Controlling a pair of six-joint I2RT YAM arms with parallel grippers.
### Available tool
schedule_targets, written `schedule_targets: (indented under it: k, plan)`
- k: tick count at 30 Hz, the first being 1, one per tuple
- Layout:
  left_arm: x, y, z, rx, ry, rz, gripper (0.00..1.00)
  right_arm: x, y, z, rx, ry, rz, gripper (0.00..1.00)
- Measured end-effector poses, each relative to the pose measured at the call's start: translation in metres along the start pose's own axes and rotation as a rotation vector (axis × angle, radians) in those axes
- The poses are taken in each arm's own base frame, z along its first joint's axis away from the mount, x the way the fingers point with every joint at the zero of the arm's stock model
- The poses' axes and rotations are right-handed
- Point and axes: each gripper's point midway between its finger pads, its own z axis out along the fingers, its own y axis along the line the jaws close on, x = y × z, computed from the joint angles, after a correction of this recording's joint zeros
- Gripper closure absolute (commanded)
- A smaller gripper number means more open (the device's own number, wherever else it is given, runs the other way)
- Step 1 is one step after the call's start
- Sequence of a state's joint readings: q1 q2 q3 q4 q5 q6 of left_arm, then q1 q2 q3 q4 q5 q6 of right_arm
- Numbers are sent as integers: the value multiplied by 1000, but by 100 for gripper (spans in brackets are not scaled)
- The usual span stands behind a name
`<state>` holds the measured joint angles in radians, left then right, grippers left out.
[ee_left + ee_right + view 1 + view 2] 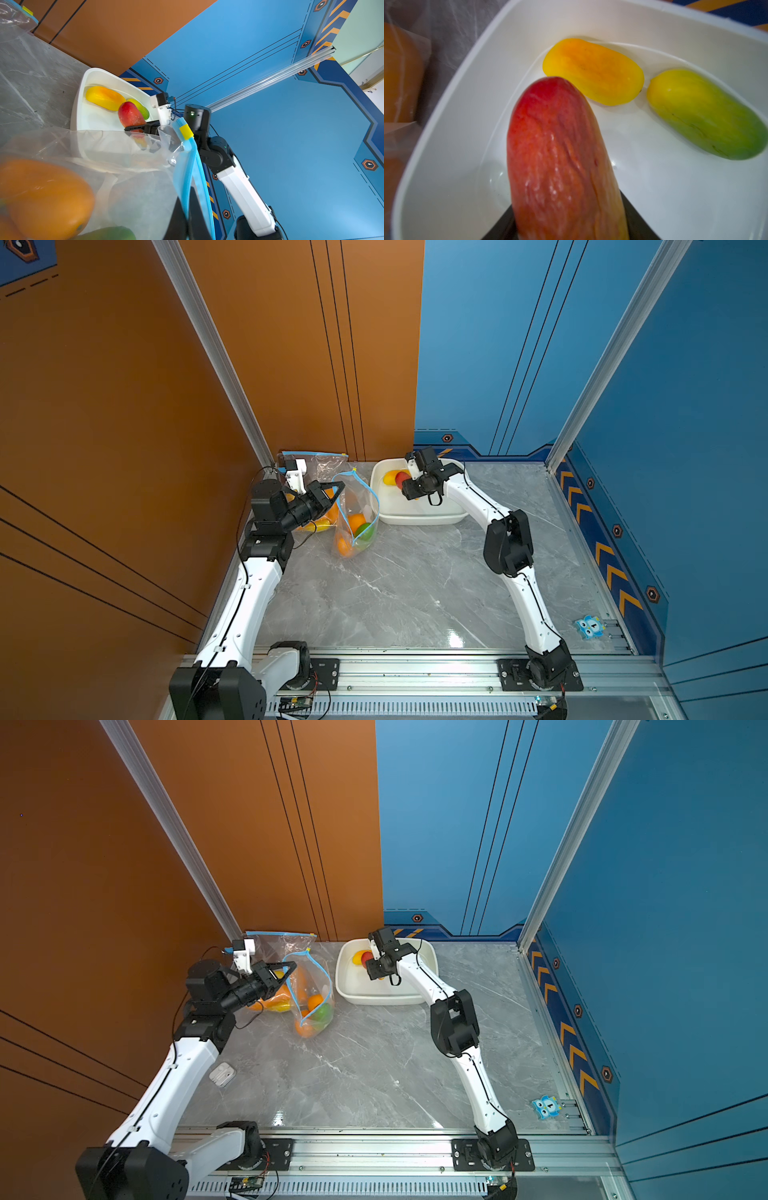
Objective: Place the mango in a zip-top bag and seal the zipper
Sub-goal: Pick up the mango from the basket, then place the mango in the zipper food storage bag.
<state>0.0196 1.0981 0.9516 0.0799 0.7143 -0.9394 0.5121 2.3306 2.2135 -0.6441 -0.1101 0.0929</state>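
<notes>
**Raise first, then cross**

In a top view: the right pincer (409,486) is inside the tub (415,519). The zip-top bag (357,506) stands open near it, its rim clamped by the left pincer (340,488).

Left wrist: the zipper (187,166) sits between its fingers.

Right wrist: the red mango (560,155) looks clamped between the fingers. Lift it above the tub wall first.

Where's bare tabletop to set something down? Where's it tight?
Free: table between left arm and right arm, in front of open bag and white tub; also the strip from right arm to chevron wall, beyond owl tag. Crowded: back left corner, second bag plus left gripper; tub, right gripper on red mango.
</notes>
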Motion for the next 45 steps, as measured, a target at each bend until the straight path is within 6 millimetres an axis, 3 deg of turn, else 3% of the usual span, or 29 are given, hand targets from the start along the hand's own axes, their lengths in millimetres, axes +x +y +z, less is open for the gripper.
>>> schedule_targets:
  k: [1, 5, 8, 10, 12, 14, 18, 23, 26, 30, 41, 43, 45]
  plan:
    - [1, 1, 0, -1, 1, -1, 100, -11, 6, -23, -5, -42, -2, 51]
    - [3, 5, 1, -8, 5, -11, 100, -59, 51, -148, -74, -300, -42, 51]
    - [3, 6, 1, -9, 5, -12, 100, -68, 99, -227, -177, -482, -78, 50]
    - [3, 5, 1, -8, 3, -11, 100, -67, 132, -259, -265, -563, -99, 50]
    - [2, 6, 1, -10, 2, -11, 100, -63, 170, -275, -363, -614, -122, 49]
    - [2, 8, 3, -13, 4, -15, 100, -57, 196, -271, -421, -624, -138, 49]
    - [0, 15, 9, -18, 6, -43, 100, -40, 234, -236, -486, -585, -139, 48]
    - [0, 21, 13, -25, 10, -71, 100, -34, 244, -189, -498, -546, -82, 39]
    - [-1, 20, 12, -23, 6, -72, 100, -34, 246, -177, -504, -546, -59, 30]
    - [-1, 20, 12, -24, 4, -72, 100, -39, 247, -179, -505, -573, -33, 3]
    - [-8, 23, 9, -29, -17, -73, 100, -46, 239, -190, -483, -606, -30, 3]
    - [-11, 25, 7, -33, -25, -75, 100, -50, 227, -201, -469, -619, -12, 1]
    - [-14, 27, 5, -38, -35, -79, 100, -58, 201, -215, -431, -640, 21, 0]
